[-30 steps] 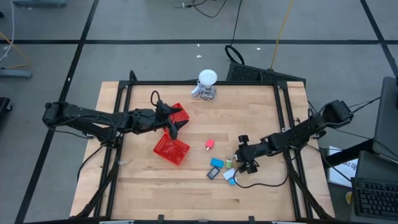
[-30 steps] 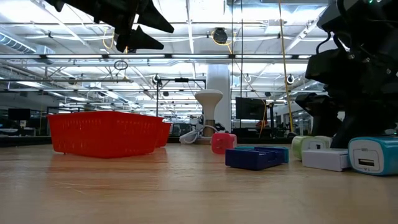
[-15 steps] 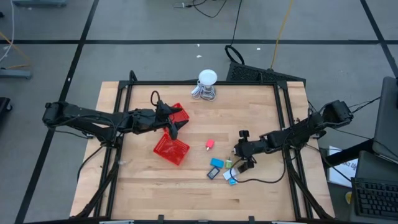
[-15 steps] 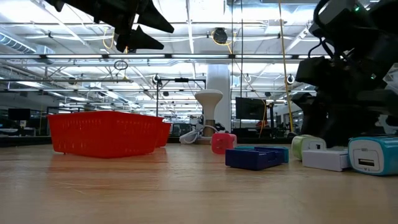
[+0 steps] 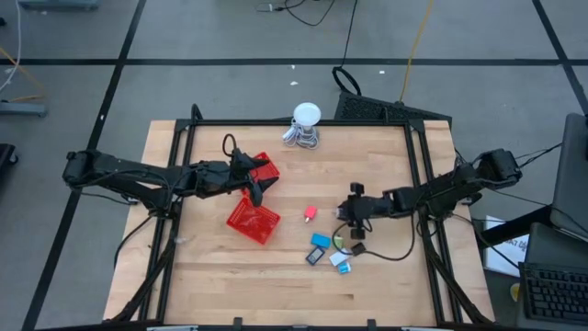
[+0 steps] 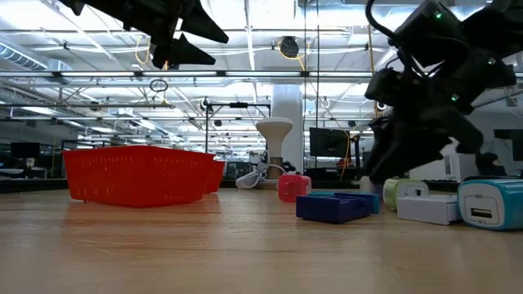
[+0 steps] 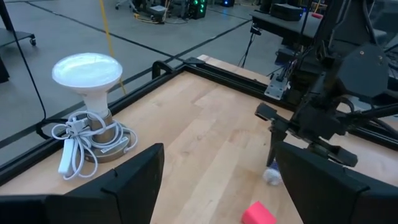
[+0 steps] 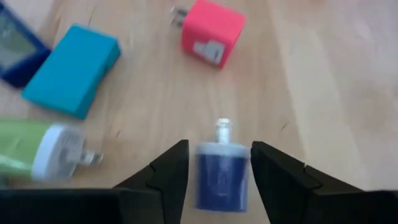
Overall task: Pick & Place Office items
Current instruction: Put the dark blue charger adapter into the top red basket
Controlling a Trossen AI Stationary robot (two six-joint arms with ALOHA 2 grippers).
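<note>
The office items lie in a cluster right of centre: a pink one (image 5: 310, 214), a light blue one (image 5: 320, 241), a green one (image 5: 338, 242), a dark one (image 5: 314, 256) and a white-and-blue one (image 5: 342, 264). My right gripper (image 5: 346, 219) slants down just beyond the cluster. Its fingers stand either side of a small dark blue item (image 8: 222, 174) with a white tip. My left gripper (image 5: 255, 184) hangs open above the two red baskets (image 5: 253, 221), holding nothing. My right gripper has the dark blue item's two sides (image 8: 202, 177) between its fingers, which slant down from the table's right. A sliver of table shows beside each finger. I cannot tell whether either finger touches the item or whether it rests on the table.
A white round-headed gadget (image 5: 306, 124) with a coiled cable stands at the far edge. A black cable (image 5: 367, 253) loops on the table below my right arm. Bare wood lies between the baskets and the cluster.
My right gripper has swung from the right side of the cluster toward the table's far edge and a little to the left, turning as it went. The items on the table lie where they were.
</note>
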